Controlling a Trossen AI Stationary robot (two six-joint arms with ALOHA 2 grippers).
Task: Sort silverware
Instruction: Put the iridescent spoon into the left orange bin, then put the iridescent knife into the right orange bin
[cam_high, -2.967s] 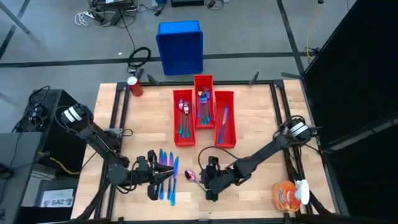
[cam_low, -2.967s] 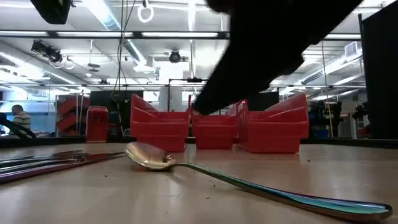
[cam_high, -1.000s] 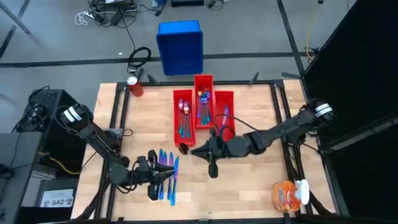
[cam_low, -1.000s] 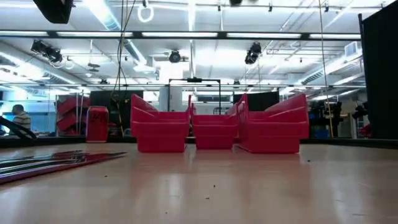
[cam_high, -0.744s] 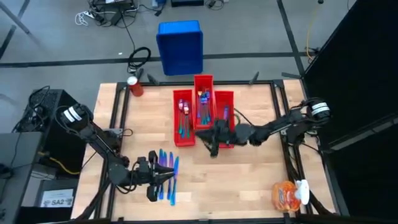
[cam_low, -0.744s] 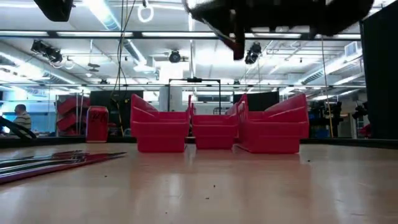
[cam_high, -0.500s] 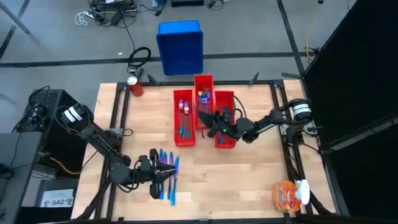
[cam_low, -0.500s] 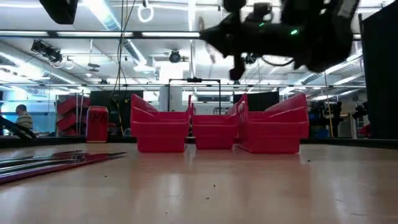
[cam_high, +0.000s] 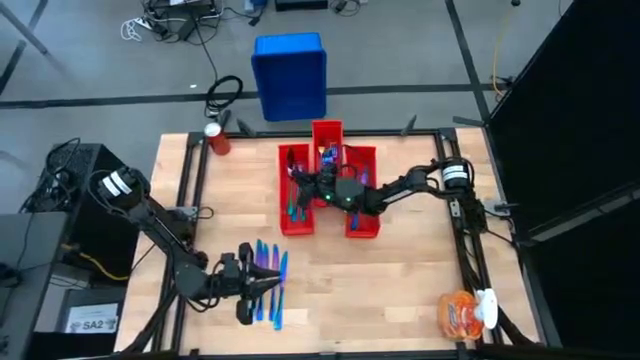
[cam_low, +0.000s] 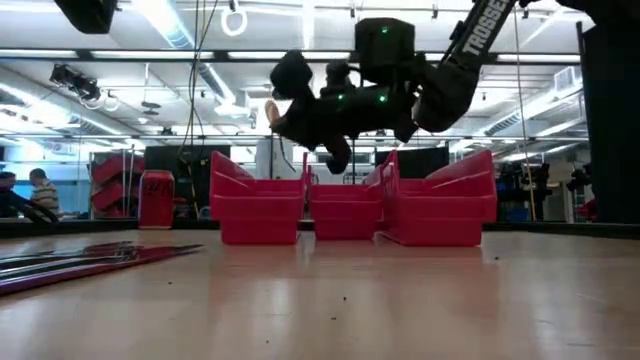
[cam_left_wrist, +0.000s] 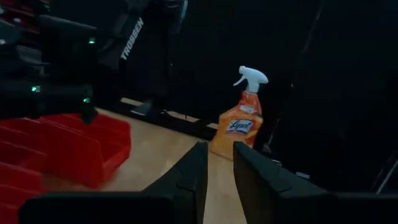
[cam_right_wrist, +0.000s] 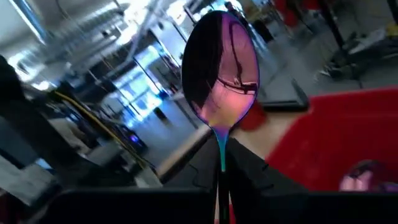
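Observation:
My right gripper (cam_high: 318, 188) hangs above the left red bin (cam_high: 294, 215) and the middle red bin (cam_high: 327, 135), shut on an iridescent pink-purple spoon (cam_right_wrist: 221, 68). In the low view the spoon's bowl (cam_low: 272, 112) sticks out past the gripper (cam_low: 300, 122), well above the bins. Several blue and purple pieces of silverware (cam_high: 270, 283) lie flat on the table near its front left. My left gripper (cam_high: 252, 284) stands beside them, its fingers (cam_left_wrist: 198, 168) slightly open with nothing between. More silverware lies in the three bins. My right gripper pinches the spoon's thin handle (cam_right_wrist: 222, 165) between its two fingers, just below the bowl. The fingers reach roughly level toward the table's left and lie along the handle. The bowl juts out beyond the fingertips, and the spoon is lifted clear above the bins.
The third red bin (cam_high: 362, 205) stands to the right of the other two. A red can (cam_high: 217, 138) is at the far left corner, an orange spray bottle (cam_high: 465, 312) at the near right corner. A blue crate (cam_high: 290, 75) sits on the floor beyond the table.
My right gripper, carrying the spoon clear of the table, has gone from the table's middle toward the far edge and somewhat left, ending above the left and middle bins. It has shut on the spoon.

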